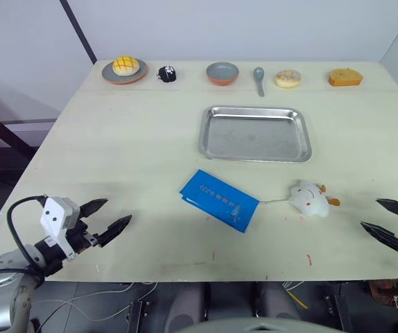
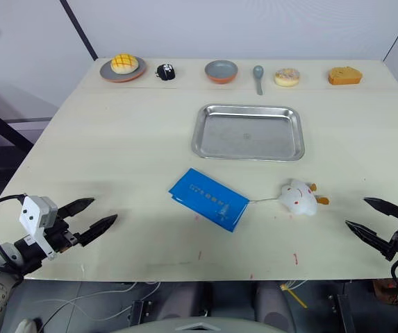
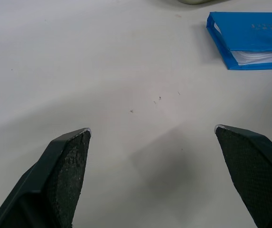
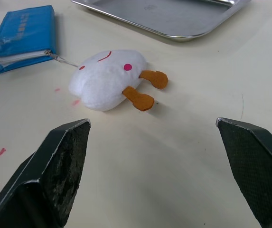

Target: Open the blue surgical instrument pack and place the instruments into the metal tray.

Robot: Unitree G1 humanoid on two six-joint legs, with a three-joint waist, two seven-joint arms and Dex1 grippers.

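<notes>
- Left eye view is showing the left gripper (image 1: 107, 216) hovering at the lower left of the frame, over the near edge of the bench (image 1: 129, 139); its black fingers are spread wide and holding nothing, and they are pointing toward the middle, which looks like a ready stance for a reach.
- At the centre of the frame the blue surgical instrument pack (image 1: 219, 200) is lying flat and skewed on the bench, well apart from both grippers and apparently unopened; in the left wrist view a white inner layer is showing along its edge (image 3: 259, 57). No instruments are visible, so I am judging that they are inside it.
- Just above the pack, the metal tray (image 1: 255, 133) is sitting empty, probably kept near so the carry is short.
- Right of the pack, a white plush toy (image 1: 310, 198) is resting near it; a thin cord seems to be running between them.
- At the lower right edge, the right gripper (image 1: 390, 222) is hanging wide apart and empty, aiming toward the toy.
- Along the top of the frame, a plate with a bun (image 1: 124, 69), a bowl (image 1: 222, 72), a spoon (image 1: 259, 78) and other play food are lining the far edge.
</notes>
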